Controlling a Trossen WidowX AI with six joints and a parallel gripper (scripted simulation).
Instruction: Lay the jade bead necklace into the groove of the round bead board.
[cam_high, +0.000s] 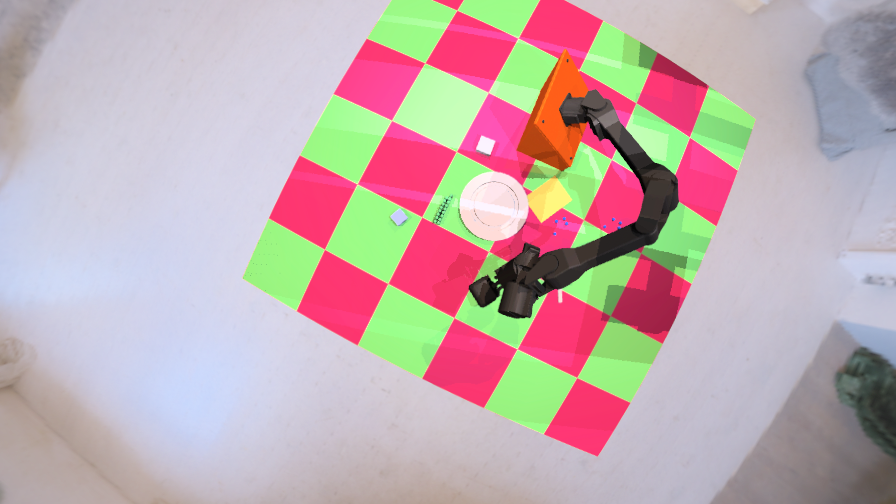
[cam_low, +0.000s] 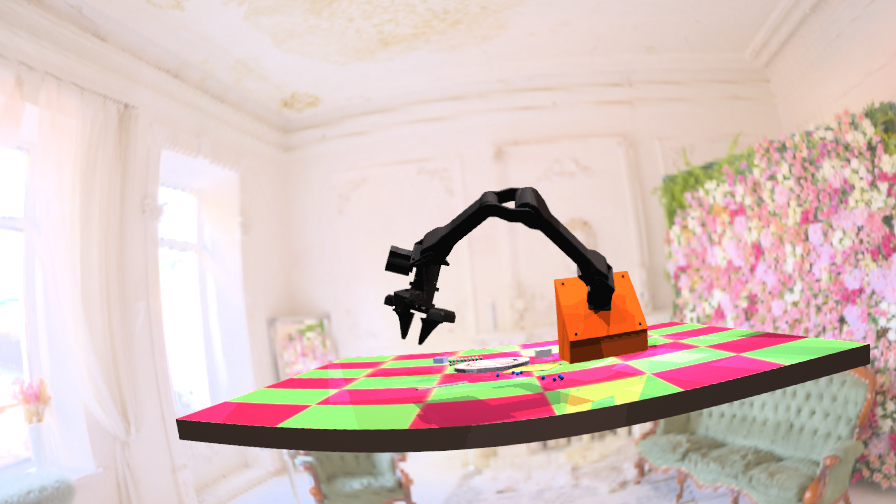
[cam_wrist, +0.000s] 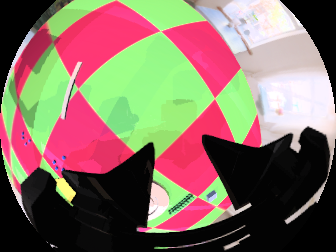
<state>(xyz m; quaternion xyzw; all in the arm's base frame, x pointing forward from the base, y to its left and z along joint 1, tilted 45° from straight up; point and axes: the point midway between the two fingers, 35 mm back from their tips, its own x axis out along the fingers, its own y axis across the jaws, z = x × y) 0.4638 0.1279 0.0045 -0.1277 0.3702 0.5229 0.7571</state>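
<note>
The jade bead necklace (cam_high: 442, 209) (cam_low: 466, 360) (cam_wrist: 181, 204) lies bunched in a narrow double row of dark green beads, just left of the board in the top view and not touching it. The round bead board (cam_high: 468, 220) (cam_low: 460, 371) (cam_wrist: 161, 192) is pale pink-white and lies flat, with a thin ring line on top. My gripper (cam_low: 411, 341) (cam_wrist: 178, 142) is open and empty, pointing down above the table. In the top view it is below the board in the picture. In the wrist view the left finger hides part of the board.
A lavender cube (cam_high: 399, 217) (cam_wrist: 211, 195) lies beyond the necklace. A white block (cam_high: 485, 145) (cam_low: 542, 353), a yellow square (cam_high: 549, 199) (cam_wrist: 65, 191) and several small blue beads lie around the board. A thin pale stick (cam_high: 560, 295) lies partly under the arm. The orange base (cam_high: 545, 139) (cam_low: 601, 351) carries the arm.
</note>
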